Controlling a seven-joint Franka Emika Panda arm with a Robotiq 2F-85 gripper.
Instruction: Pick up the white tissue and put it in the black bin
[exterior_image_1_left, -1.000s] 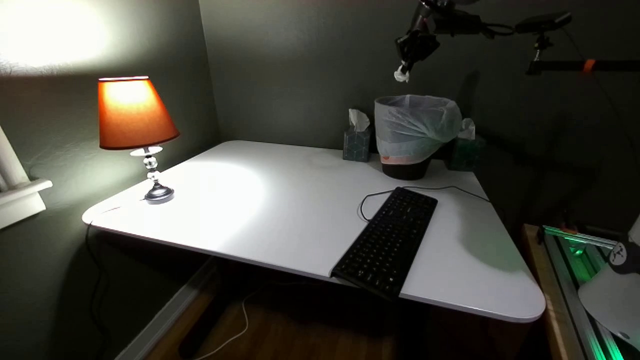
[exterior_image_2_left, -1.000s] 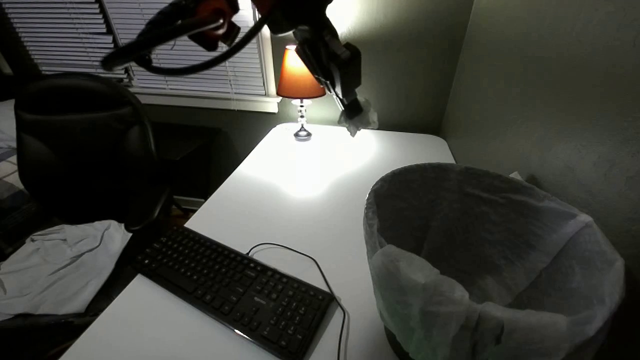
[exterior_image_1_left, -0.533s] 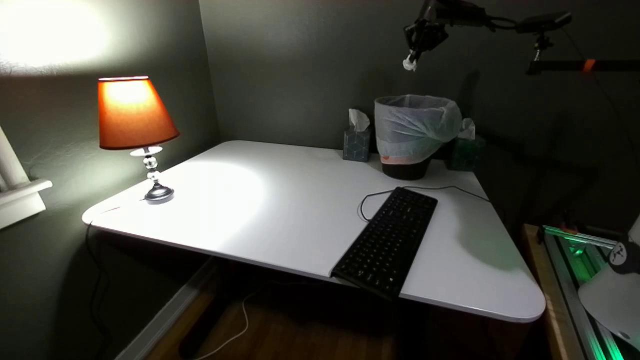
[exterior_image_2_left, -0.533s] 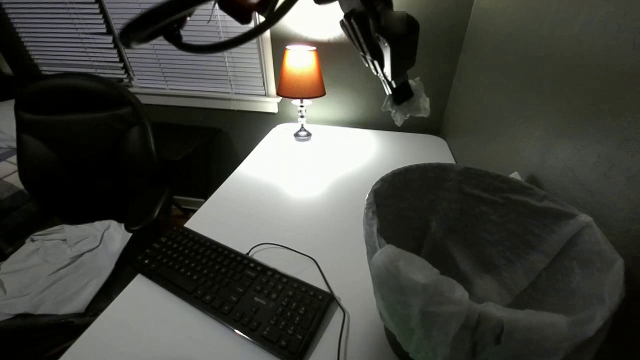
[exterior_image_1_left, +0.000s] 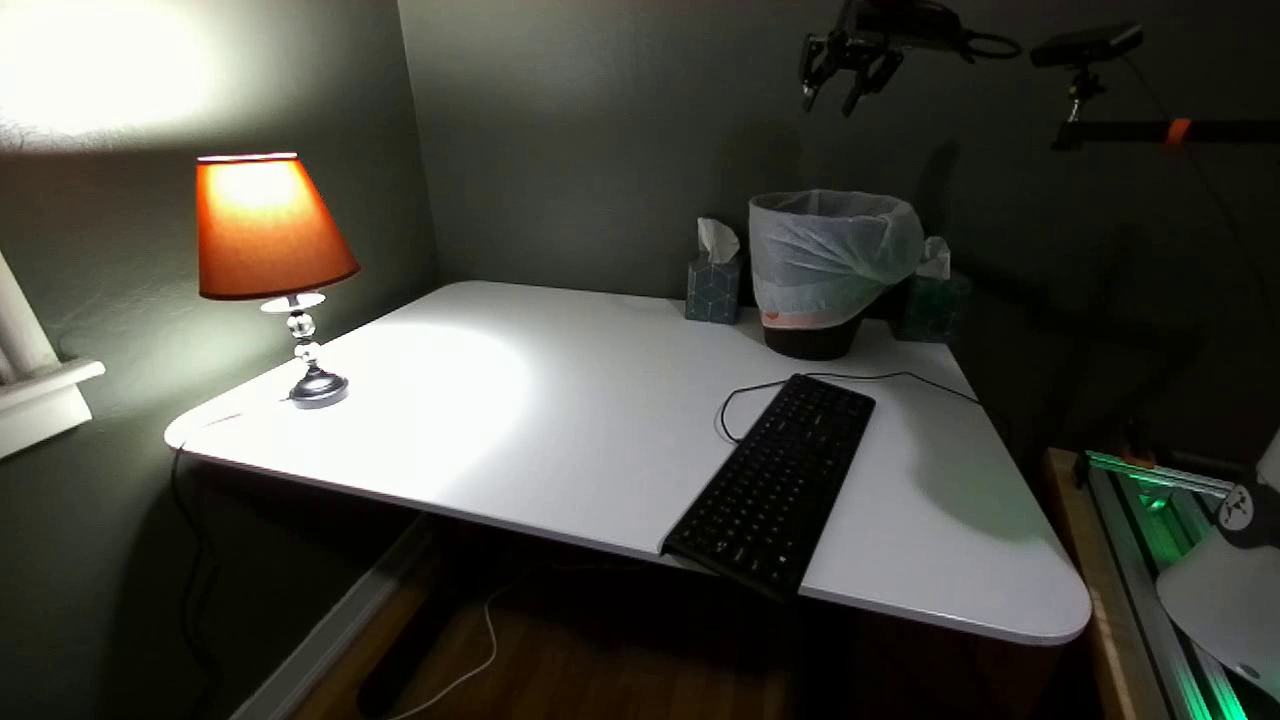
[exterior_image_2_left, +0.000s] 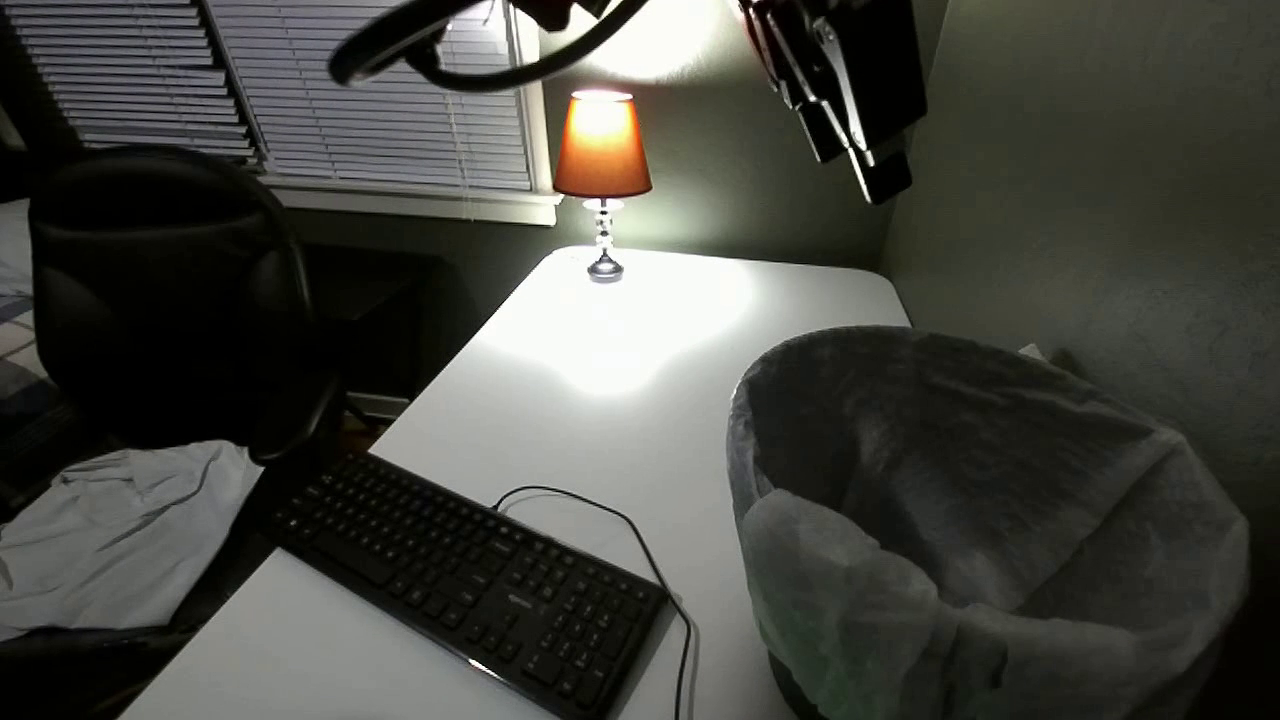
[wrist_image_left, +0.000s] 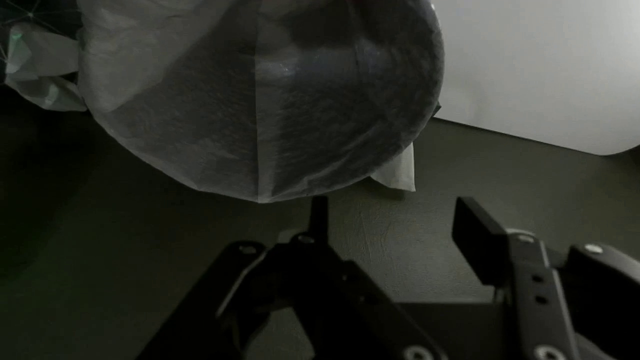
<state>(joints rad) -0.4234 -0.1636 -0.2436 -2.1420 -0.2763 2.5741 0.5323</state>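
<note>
Your gripper (exterior_image_1_left: 829, 104), jaws wide apart and empty, hung higher than the black bin (exterior_image_1_left: 812, 343); that stood on the surface (exterior_image_1_left: 600, 410) between two tissue boxes (exterior_image_1_left: 712, 292); you couldn't tell where the white tissue lay.

Bin (exterior_image_1_left: 812, 342): is showing black
Liner (exterior_image_1_left: 835, 255): is showing translucent white
Tissue box (exterior_image_1_left: 712, 293): is bearing pale geometric lines
Lampshade (exterior_image_1_left: 268, 230): is glowing orange
Keyboard (exterior_image_1_left: 775, 480): is showing black
Bench (exterior_image_1_left: 600, 400): is showing white
</note>
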